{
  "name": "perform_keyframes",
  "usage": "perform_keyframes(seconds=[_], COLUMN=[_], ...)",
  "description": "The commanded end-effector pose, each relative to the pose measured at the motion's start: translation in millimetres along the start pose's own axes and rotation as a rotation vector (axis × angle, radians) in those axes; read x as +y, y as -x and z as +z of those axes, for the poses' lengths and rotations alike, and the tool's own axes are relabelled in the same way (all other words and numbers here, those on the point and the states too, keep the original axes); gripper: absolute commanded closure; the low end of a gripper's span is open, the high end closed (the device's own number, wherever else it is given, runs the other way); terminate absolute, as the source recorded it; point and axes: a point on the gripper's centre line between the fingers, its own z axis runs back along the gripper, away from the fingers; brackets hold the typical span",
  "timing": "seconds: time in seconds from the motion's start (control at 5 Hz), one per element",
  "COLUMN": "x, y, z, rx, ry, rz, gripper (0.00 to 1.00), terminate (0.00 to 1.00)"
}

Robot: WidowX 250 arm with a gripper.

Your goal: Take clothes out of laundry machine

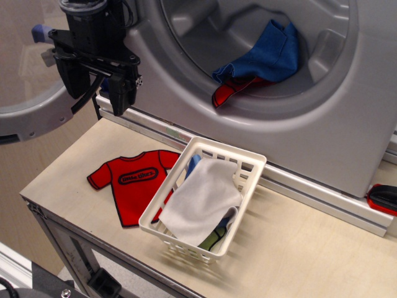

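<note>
The grey laundry machine [322,130] fills the back, its round drum mouth open. Inside the drum lie the clothes: a bright blue cloth [267,53] with a small red garment with black edging [239,89] under its lower left edge, near the drum lip. My black gripper [99,93] hangs at the upper left, in front of the machine's left face and well left of the drum mouth. Its two fingers [124,93] point down, apart, with nothing between them.
The round see-through door [31,118] stands open at the far left behind the gripper. On the wooden table a white slotted basket [220,147] holds a white cloth [201,202]. A flat red T-shirt [133,183] lies left of it. A red and black object [383,198] sits at the right edge.
</note>
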Motion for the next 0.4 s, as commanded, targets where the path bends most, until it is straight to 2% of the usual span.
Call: perform_keyframes(seconds=[0.0,0.2], x=[0.0,-2.6], y=[0.0,0.7], z=[0.0,-3.1], rx=[0.0,0.003], ry=[0.0,0.072], rz=[0.0,0.013], gripper=[0.0,0.0], terminate=[0.0,0.0])
